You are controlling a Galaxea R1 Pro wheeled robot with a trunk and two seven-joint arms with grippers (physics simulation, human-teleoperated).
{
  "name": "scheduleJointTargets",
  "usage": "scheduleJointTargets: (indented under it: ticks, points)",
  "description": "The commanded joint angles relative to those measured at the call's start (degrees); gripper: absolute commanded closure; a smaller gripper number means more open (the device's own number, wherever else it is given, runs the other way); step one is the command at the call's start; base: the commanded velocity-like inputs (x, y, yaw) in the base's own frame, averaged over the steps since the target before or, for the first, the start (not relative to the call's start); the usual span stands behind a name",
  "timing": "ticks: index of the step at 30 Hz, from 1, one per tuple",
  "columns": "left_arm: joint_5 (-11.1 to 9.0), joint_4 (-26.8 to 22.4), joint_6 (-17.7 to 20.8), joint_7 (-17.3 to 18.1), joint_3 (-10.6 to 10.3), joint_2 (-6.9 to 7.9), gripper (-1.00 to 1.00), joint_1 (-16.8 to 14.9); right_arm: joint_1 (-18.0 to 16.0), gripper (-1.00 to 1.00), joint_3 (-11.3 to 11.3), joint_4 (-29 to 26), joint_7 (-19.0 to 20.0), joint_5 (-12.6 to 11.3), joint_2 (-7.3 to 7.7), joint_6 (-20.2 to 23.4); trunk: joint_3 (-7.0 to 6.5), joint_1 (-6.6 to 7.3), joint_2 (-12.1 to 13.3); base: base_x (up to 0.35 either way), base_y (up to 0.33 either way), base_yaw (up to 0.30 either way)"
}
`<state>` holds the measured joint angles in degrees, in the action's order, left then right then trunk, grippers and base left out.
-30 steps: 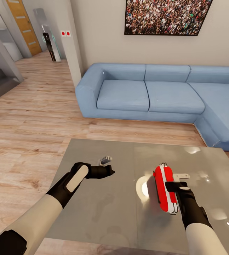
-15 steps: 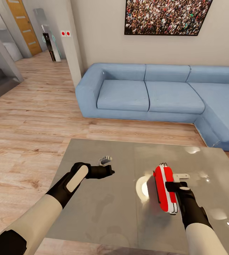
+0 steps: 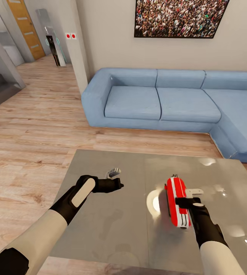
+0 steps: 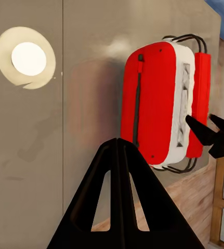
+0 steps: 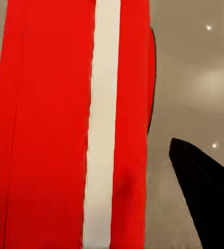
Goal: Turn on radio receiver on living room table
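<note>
Head view: radio receiver [image 3: 175, 202] stands on edge at lower right on the tabletop [image 3: 112, 221], right gripper [image 3: 187, 201] touching it. I'd press gently so it doesn't tip.

Left wrist view: left gripper [image 4: 123, 155] fingers pressed together.

Right wrist view: can't tell the right fingers' spread.

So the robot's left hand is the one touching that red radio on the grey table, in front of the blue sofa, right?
Not quite: it is the right hand at the red radio, as the head view shows. The left hand hangs apart over the grey table. The blue sofa does stand beyond it.
</note>
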<state>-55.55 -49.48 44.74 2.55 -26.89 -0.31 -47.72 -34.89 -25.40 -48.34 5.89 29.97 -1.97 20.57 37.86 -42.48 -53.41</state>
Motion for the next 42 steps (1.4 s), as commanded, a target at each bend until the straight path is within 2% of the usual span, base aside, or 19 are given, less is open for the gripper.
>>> scheduleJointTargets:
  ticks: [1, 24, 36, 42]
  points:
    - [0.0, 0.0, 0.0, 0.0, 0.0, 0.0, 1.0, 0.0, 0.0, -1.0, 0.0, 0.0, 0.0, 0.0, -0.02, 0.0, 0.0, 0.0, 0.0, 0.0, 0.0, 0.0]
    - [0.0, 0.0, 0.0, 0.0, 0.0, -0.03, 1.0, 0.0, 0.0, -1.0, 0.0, -1.1, 0.1, 0.2, -0.05, 0.5, 0.0, 0.0, 0.0, 0.0, 0.0, 0.0]
    - [0.0, 0.0, 0.0, 0.0, 0.0, -0.03, 1.0, 0.0, 0.0, -1.0, 0.1, -6.5, 1.0, 0.2, -0.09, 2.3, 0.0, 0.0, 0.0, 0.0, 0.0, 0.0]
    - [0.0, 0.0, 0.0, 0.0, 0.0, -0.02, 1.0, 0.0, 0.1, -1.0, 0.2, -11.3, 1.7, 0.2, -0.13, 6.0, 0.0, 0.0, 0.0, 0.0, 0.0, 0.0]
